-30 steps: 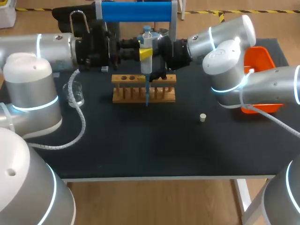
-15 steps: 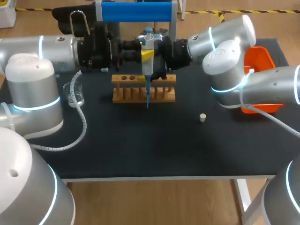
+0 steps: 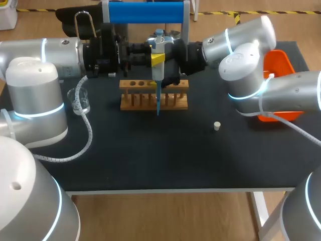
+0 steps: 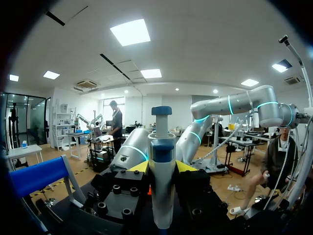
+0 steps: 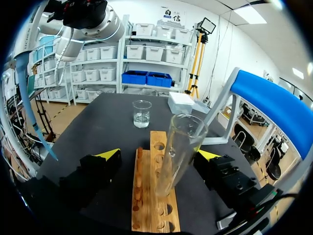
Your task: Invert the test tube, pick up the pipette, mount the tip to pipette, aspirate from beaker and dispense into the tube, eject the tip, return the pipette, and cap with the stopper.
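Note:
My left gripper [image 3: 150, 56] is shut on the grey pipette [image 3: 157, 70], held upright over the wooden rack [image 3: 133, 95]. The pipette's blue tip [image 3: 158, 103] hangs down in front of the rack. In the left wrist view the pipette [image 4: 161, 166] stands between my left gripper's [image 4: 162, 169] yellow tips. The clear test tube [image 5: 178, 142] stands mouth up in the rack [image 5: 146, 205], between the wide-apart fingers of my open right gripper [image 5: 157, 155], which do not touch it. The beaker [image 3: 80, 100] stands at the left. The white stopper [image 3: 217, 126] lies right of the rack.
An orange bin [image 3: 281, 63] sits at the table's right edge behind my right arm. A blue-topped stand [image 3: 145, 12] rises at the back. A white tip box [image 5: 181, 102] lies beyond the rack, near the beaker [image 5: 142, 113].
The pipette has shifted slightly down with my left gripper. My right arm's elbow has drifted a little to the right. Both grippers keep their state.

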Robot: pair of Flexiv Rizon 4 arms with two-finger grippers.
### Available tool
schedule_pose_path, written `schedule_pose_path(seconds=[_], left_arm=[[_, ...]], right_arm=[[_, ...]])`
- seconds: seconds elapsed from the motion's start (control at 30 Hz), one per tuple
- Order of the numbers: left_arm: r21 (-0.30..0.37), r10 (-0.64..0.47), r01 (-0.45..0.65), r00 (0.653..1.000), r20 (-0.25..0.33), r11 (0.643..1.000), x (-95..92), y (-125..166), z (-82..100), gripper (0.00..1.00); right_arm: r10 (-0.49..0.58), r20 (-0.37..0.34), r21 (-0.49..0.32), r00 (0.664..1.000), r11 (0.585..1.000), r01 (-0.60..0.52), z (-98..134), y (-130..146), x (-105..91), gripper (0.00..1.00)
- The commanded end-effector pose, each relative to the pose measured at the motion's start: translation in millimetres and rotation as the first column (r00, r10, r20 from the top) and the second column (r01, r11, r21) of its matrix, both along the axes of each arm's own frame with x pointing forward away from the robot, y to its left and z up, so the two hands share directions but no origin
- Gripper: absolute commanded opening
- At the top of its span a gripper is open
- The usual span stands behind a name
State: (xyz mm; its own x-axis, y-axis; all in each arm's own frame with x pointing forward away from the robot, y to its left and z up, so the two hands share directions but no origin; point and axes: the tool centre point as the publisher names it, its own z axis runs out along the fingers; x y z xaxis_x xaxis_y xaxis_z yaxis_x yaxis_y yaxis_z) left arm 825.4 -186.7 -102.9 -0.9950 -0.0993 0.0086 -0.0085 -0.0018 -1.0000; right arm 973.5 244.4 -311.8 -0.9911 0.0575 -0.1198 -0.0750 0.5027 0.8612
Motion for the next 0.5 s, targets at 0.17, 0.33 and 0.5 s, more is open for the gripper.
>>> schedule_pose_path(seconds=[0.17,0.33,0.5], left_arm=[[-0.001,0.003,-0.003,1.000,0.001,1.000,-0.4,-1.0,0.2,0.00],[-0.001,0.003,-0.003,1.000,0.001,1.000,-0.4,-1.0,0.2,0.00],[-0.001,0.003,-0.003,1.000,0.001,1.000,-0.4,-1.0,0.2,0.00]], right_arm=[[-0.026,0.006,0.017,1.000,1.000,0.026,18.7,-41.6,-27.6,1.00],[-0.035,0.007,0.051,0.999,0.998,0.034,31.6,-59.5,-43.9,1.00],[-0.020,0.019,0.102,1.000,0.995,0.018,52.6,-75.8,-64.0,1.00]])
